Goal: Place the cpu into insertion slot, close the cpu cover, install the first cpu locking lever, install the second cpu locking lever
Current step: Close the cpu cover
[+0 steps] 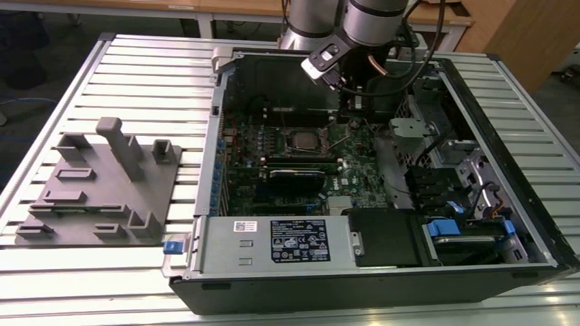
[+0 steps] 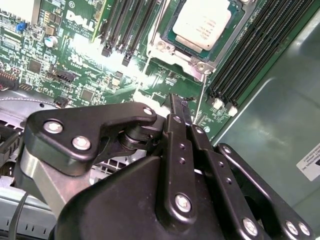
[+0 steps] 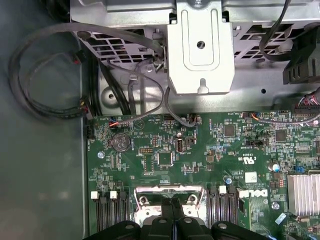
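Claw [image 2: 175, 99] is pinched narrow, fingers together, nothing btwn them that I can make out. It hangs just beside the socket [image 1: 303, 140], tip low over the green board [image 3: 200, 160]. Cpu [image 2: 202, 22] lies in the socket w/ the cover [image 2: 176, 49] down around it. One thin lever [image 2: 200, 95] stands up, unlatched, right next to the claw tip.

Risks as I judge them: the lever is springy wire, so an off-centre push could let it slip off the claw and snap back. The tip could also skid onto the small parts and memory slots [image 2: 250, 55] beside it. If the cover isn't fully flat, forcing the lever could load the chip unevenly & hurt the pins. The cable loop [image 3: 30, 75] near the case wall could snag the wrist.

Surface: slatted metal bench [image 1: 145, 75]. The open pc case [image 1: 507, 156] takes the half toward the exterior view's right, w/ a grey holder block [image 1: 100, 197] near the edge at the exterior view's left. Room: wooden desks [image 1: 227, 8] behind the far edge.
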Robot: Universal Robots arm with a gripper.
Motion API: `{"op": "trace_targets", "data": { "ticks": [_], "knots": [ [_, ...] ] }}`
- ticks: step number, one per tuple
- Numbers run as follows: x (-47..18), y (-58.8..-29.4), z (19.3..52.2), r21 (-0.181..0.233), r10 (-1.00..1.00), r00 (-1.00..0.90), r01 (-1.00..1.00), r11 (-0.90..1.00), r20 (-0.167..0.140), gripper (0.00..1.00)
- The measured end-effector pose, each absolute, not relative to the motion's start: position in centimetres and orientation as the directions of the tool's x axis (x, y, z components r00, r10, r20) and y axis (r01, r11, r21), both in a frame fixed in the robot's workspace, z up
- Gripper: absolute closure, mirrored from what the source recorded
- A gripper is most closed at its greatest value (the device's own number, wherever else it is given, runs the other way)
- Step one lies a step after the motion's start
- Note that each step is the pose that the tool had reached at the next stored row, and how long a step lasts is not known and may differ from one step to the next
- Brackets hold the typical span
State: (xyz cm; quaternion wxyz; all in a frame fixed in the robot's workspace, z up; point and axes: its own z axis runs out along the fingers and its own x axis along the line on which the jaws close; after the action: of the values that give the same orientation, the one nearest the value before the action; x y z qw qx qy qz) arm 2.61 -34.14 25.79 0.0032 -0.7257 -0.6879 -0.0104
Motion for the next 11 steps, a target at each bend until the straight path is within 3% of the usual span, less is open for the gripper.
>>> {"op": "trace_targets", "data": {
  "ticks": [11],
  "knots": [
    [3.9,-34.1,25.8,0.010,0.998,0.053,0.999,-0.054,0.019,0.90]
  ]
}}
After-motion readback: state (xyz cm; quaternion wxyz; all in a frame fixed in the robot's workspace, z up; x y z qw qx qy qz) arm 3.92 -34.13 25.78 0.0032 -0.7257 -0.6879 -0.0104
